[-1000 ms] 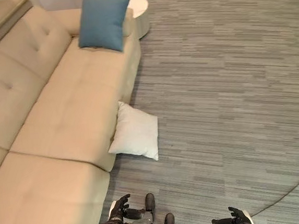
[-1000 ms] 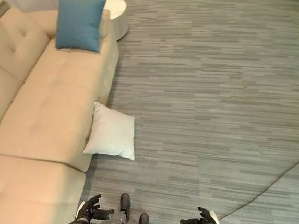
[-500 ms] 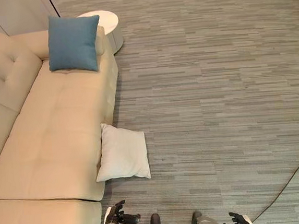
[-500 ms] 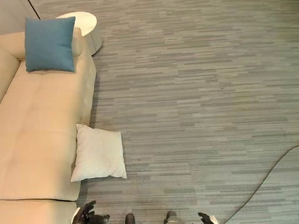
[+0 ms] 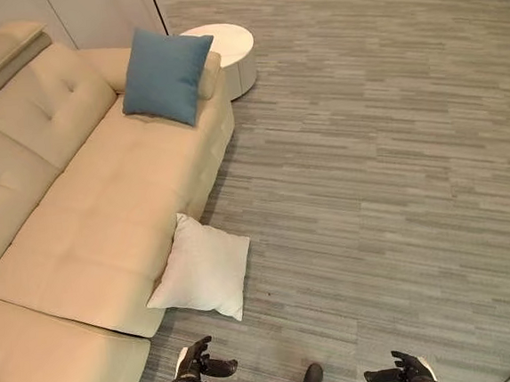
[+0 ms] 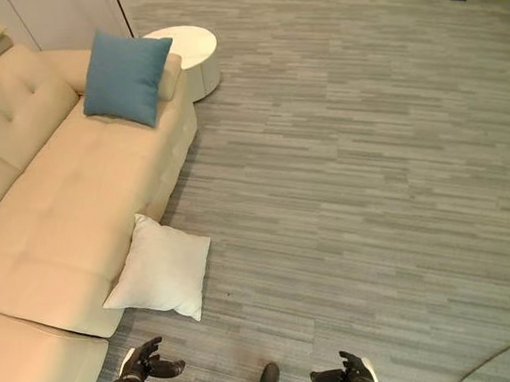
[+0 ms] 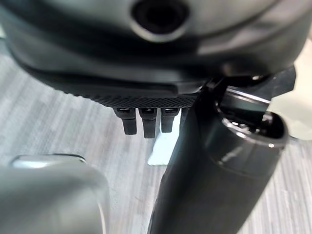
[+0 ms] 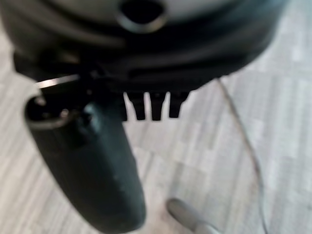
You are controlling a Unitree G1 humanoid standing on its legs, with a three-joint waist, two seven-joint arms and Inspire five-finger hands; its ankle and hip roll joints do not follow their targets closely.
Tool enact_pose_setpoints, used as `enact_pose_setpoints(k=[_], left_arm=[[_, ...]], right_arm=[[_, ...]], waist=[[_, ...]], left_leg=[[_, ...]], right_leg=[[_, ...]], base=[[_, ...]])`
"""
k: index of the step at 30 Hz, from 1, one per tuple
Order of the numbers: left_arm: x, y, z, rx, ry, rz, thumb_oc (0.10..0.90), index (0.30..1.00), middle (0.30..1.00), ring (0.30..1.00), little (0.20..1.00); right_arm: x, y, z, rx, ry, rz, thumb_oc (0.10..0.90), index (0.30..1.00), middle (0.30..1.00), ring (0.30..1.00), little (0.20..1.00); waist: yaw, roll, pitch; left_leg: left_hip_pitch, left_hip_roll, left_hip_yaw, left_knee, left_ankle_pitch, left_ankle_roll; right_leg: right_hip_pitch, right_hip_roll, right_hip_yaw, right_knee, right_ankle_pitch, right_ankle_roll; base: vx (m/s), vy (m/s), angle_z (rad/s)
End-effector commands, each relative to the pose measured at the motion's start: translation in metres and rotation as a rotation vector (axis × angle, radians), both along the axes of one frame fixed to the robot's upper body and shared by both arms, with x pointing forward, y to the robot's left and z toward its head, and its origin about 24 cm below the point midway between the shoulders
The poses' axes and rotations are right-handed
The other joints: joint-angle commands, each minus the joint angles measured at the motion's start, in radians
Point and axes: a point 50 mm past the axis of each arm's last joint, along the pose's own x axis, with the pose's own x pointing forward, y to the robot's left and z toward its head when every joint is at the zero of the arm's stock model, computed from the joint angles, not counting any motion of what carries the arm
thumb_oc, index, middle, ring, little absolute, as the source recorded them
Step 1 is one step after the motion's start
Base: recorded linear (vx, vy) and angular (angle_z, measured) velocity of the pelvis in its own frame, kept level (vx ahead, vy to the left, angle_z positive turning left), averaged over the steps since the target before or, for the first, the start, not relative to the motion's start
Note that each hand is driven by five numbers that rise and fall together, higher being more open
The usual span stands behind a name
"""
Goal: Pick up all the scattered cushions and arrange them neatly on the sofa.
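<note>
The white cushion (image 5: 202, 267) lies on the floor (image 5: 378, 171), leaning on the sofa (image 5: 87, 206), so the empty, loosely open left hand (image 5: 197, 364) and right hand (image 5: 403, 374) should reach down and grab both its sides.

The sofa (image 5: 78, 206) ahead and left of the left hand (image 5: 197, 364) looks like smooth matt beige leather, tufted on the back. On its far end the blue cushion (image 5: 164, 75) is matt woven cloth. The white cushion (image 5: 204, 267) just ahead of that hand is plain soft cloth, lightly creased. The floor (image 5: 389, 188) is low, matt carpet in streaked grey. The round table (image 5: 227, 50) is smooth white. The right hand (image 8: 107, 170) shows glossy dark plastic.
</note>
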Motion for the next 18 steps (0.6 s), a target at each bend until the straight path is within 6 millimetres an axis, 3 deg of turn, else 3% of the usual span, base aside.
enact_pose_setpoints(k=[1,3,6,10,12,14,15,16,17,18], left_arm=[[-0.003,-0.004,-0.002,0.024,0.006,-0.057,0.8,0.9,0.9,0.9,0.9],[-0.003,-0.004,-0.001,0.032,0.003,-0.066,0.8,0.9,0.9,0.9,0.9],[-0.001,-0.003,0.0,0.037,-0.004,-0.063,0.8,0.9,0.9,0.9,0.9],[-0.014,0.005,-0.004,0.039,0.028,-0.009,0.8,0.9,0.9,0.9,0.9],[-0.018,0.011,-0.005,0.054,0.044,0.002,0.8,0.9,0.9,0.9,0.9],[-0.017,0.015,-0.003,0.07,0.036,-0.003,0.8,0.9,0.9,0.9,0.9],[-0.017,0.015,-0.003,0.07,0.036,-0.003,0.8,0.9,0.9,0.9,0.9],[-0.013,0.019,-0.001,0.08,0.018,-0.004,0.8,0.9,0.9,0.9,0.9],[-0.013,0.019,-0.001,0.079,0.018,-0.004,0.8,0.9,0.9,0.9,0.9],[-0.012,0.022,0.0,0.084,0.01,0.007,0.8,0.9,0.9,0.9,0.9]], right_arm=[[-0.006,-0.018,0.005,-0.066,-0.011,-0.029,0.8,0.9,0.9,0.9,0.9],[-0.006,-0.018,0.006,-0.072,-0.021,-0.031,0.8,0.9,0.9,0.9,0.9],[-0.006,-0.015,0.005,-0.073,-0.023,-0.026,0.8,0.9,0.9,0.9,0.9],[-0.01,-0.007,0.001,-0.067,-0.002,0.012,0.8,0.9,0.9,0.9,0.9],[-0.011,-0.001,-0.001,-0.051,0.003,0.034,0.8,0.9,0.9,0.9,0.9],[-0.01,0.0,-0.001,-0.048,0.005,0.05,0.8,0.9,0.9,0.9,0.9],[-0.01,0.0,-0.001,-0.048,0.005,0.05,0.8,0.9,0.9,0.9,0.9],[-0.006,0.002,0.0,-0.044,-0.007,0.061,0.8,0.9,0.9,0.9,0.9],[-0.006,0.002,0.0,-0.044,-0.007,0.061,0.8,0.9,0.9,0.9,0.9],[-0.003,0.004,0.0,-0.036,-0.018,0.065,0.8,0.9,0.9,0.9,0.9]], waist=[[0.001,0.001,0.027],[-0.002,0.007,0.02],[0.007,0.014,0.013],[0.026,0.008,-0.014],[0.035,0.003,-0.031],[0.029,0.005,-0.03],[0.029,0.004,-0.03],[0.013,0.018,-0.017],[0.013,0.019,-0.02],[0.006,0.03,-0.013]], left_leg=[[0.011,-0.08,0.076,-0.131,-0.121,0.064],[-0.019,-0.071,0.144,-0.236,-0.067,0.062],[-0.049,-0.073,0.181,-0.321,0.009,0.05],[-0.005,-0.1,0.148,-0.342,-0.013,0.078],[0.057,-0.117,0.138,-0.359,-0.054,0.114],[0.104,-0.137,0.121,-0.374,-0.071,0.146],[0.103,-0.137,0.122,-0.374,-0.071,0.146],[0.133,-0.141,0.089,-0.387,-0.074,0.164],[0.13,-0.139,0.088,-0.387,-0.072,0.164],[0.162,-0.137,0.052,-0.401,-0.078,0.169]], right_leg=[[0.023,-0.041,0.081,0.079,-0.11,0.108],[0.049,-0.024,0.06,0.052,-0.118,0.113],[0.083,0.005,0.053,0.041,-0.138,0.115],[0.107,0.004,0.062,0.102,-0.178,0.126],[0.086,-0.037,0.063,0.253,-0.177,0.16],[0.028,-0.086,0.06,0.421,-0.094,0.202],[0.027,-0.087,0.06,0.423,-0.095,0.203],[-0.036,-0.099,0.092,0.575,-0.031,0.214],[-0.038,-0.097,0.091,0.573,-0.029,0.213],[-0.088,-0.089,0.135,0.62,-0.042,0.201]], base=[[0.22,-0.081,0.27],[0.22,-0.048,0.49],[0.23,0.003,0.54],[0.29,0.093,-0.12],[0.29,0.177,-0.3],[0.24,0.175,-0.03],[0.17,0.141,0.3],[0.09,0.079,0.58],[0.19,0.089,0.95],[0.1,0.011,1.03]])
